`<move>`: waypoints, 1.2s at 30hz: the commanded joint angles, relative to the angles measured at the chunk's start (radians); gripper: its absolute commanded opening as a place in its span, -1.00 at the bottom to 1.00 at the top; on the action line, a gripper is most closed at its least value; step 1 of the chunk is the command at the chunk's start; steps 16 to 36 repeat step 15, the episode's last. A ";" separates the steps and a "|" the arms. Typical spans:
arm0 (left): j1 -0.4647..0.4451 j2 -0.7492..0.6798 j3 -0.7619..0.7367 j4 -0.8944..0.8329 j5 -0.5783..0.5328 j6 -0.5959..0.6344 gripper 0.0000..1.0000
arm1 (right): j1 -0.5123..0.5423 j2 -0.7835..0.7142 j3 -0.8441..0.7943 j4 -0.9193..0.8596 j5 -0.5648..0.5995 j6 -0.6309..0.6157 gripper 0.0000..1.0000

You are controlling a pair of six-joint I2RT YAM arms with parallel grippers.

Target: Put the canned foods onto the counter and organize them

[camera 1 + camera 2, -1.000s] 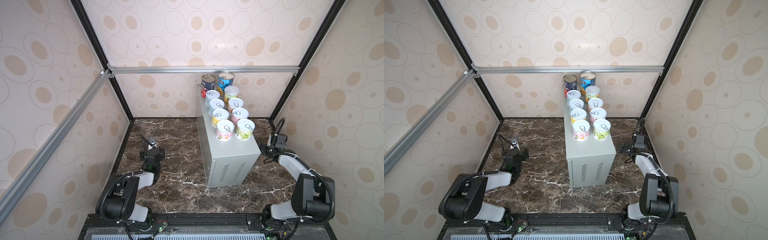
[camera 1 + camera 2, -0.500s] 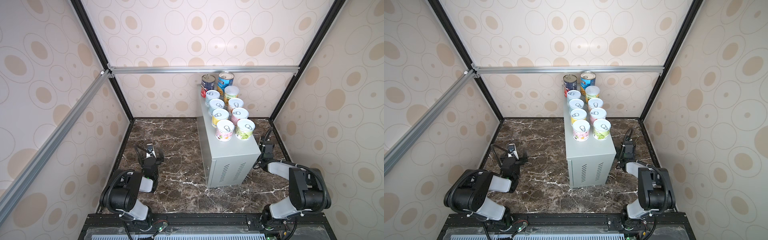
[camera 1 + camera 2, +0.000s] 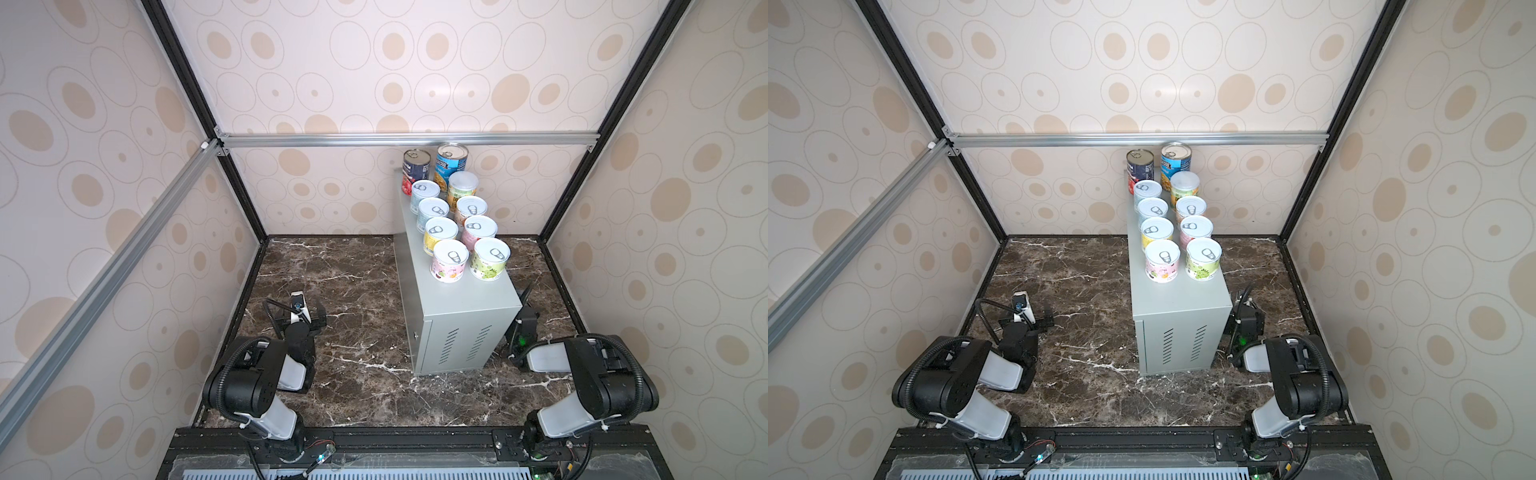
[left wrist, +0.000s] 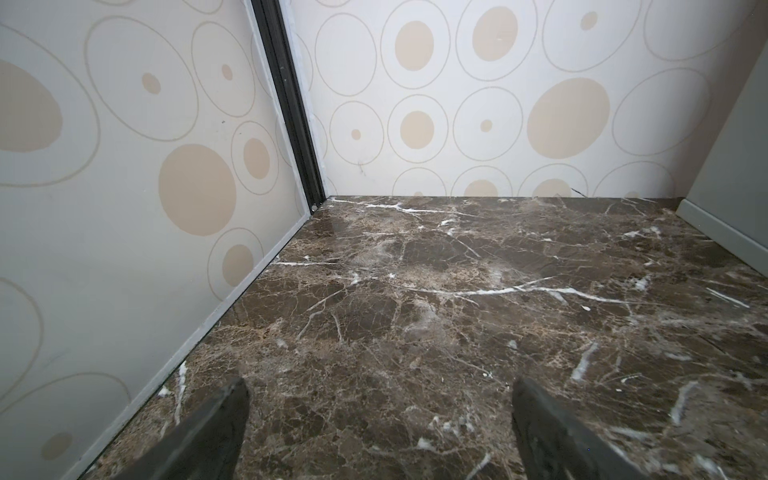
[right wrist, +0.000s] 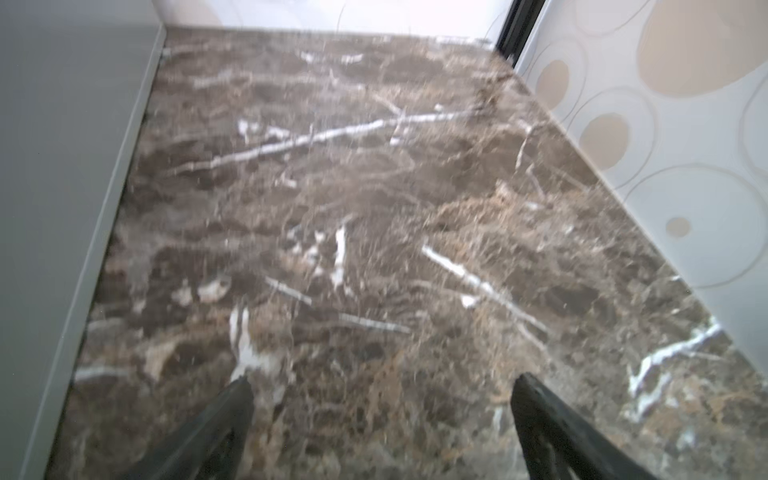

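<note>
The canned foods stand upright in two rows on top of the counter [image 3: 469, 307], a tall grey metal box. At the back are a navy-red can [image 3: 415, 166] and a blue-yellow can [image 3: 451, 160], then a green-yellow can [image 3: 462, 187]. Several pastel cans follow, with a pink can [image 3: 449, 261] and a green can [image 3: 490, 258] in front. My left gripper [image 3: 296, 313] [image 4: 380, 390] hangs low over the marble left of the counter [image 4: 731, 166], open and empty. My right gripper [image 3: 1246, 307] [image 5: 384, 382] is open and empty beside the counter's right wall [image 5: 62, 166], partly hidden behind it.
The dark marble floor [image 3: 353, 291] is boxed in by patterned walls with black corner posts [image 4: 291, 104]. An aluminium rail [image 3: 407, 139] runs across the back above the cans. Both arms are folded near the front rail [image 3: 395, 436].
The right arm has drawn back and folded down toward its base; the left arm has moved only a little. The right gripper has come closer to the counter's side. Both grippers stayed open, and the cans have not moved.
</note>
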State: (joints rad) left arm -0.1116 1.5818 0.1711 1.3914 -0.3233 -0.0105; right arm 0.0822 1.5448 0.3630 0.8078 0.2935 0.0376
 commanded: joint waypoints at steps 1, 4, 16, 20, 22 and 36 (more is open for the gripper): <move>0.009 0.008 0.018 0.056 -0.013 0.010 0.96 | -0.001 0.000 0.035 0.039 0.038 0.002 1.00; 0.009 0.007 0.019 0.054 -0.013 0.010 0.96 | 0.000 -0.002 0.036 0.042 0.037 0.004 0.99; 0.015 0.004 0.023 0.041 0.001 0.006 0.96 | 0.000 -0.009 0.037 0.027 0.035 0.004 0.99; 0.015 0.004 0.023 0.041 0.001 0.006 0.96 | 0.000 -0.009 0.037 0.027 0.035 0.004 0.99; 0.015 0.004 0.023 0.041 0.001 0.006 0.96 | 0.000 -0.009 0.037 0.027 0.035 0.004 0.99; 0.015 0.004 0.023 0.041 0.001 0.006 0.96 | 0.000 -0.009 0.037 0.027 0.035 0.004 0.99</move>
